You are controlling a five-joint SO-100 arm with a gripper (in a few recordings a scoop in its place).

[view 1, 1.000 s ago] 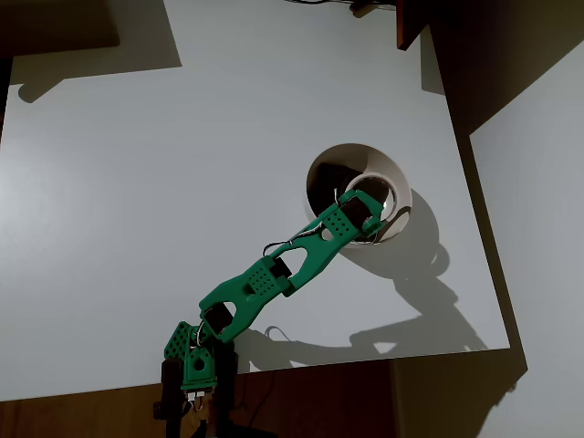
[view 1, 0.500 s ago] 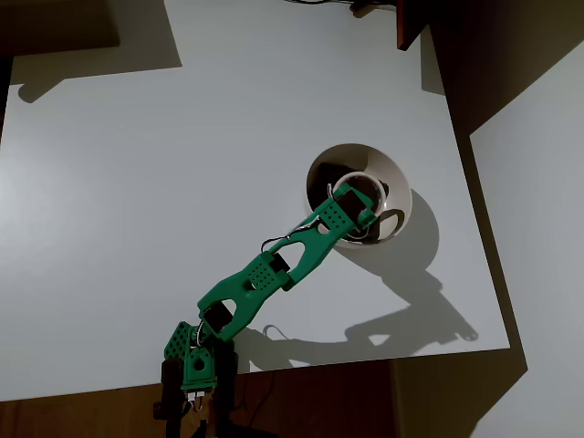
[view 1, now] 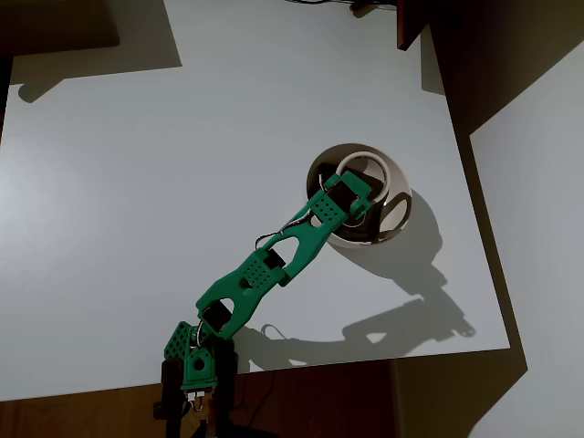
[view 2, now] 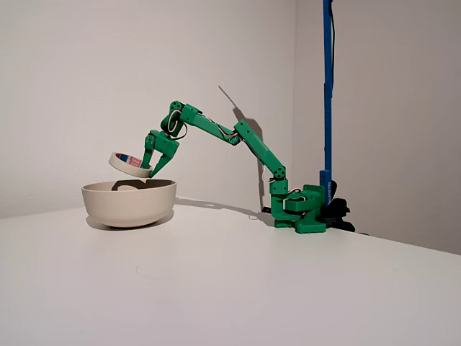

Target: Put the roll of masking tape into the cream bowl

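The cream bowl stands on the white table, right of centre in the overhead view and at the left in the fixed view. The roll of masking tape hangs tilted just above the bowl's opening, with red and blue marks showing on its inner core. My green gripper is shut on the roll's near rim, holding it over the bowl. The arm reaches from its base at the table's front edge.
The white table has wide free room left of the bowl in the overhead view. A dark gap runs along the table's right edge. A blue vertical pole rises behind the arm's base.
The gripper has moved farther over the bowl toward its far rim, carrying the roll of tape, which now shows as a full ring above the bowl.
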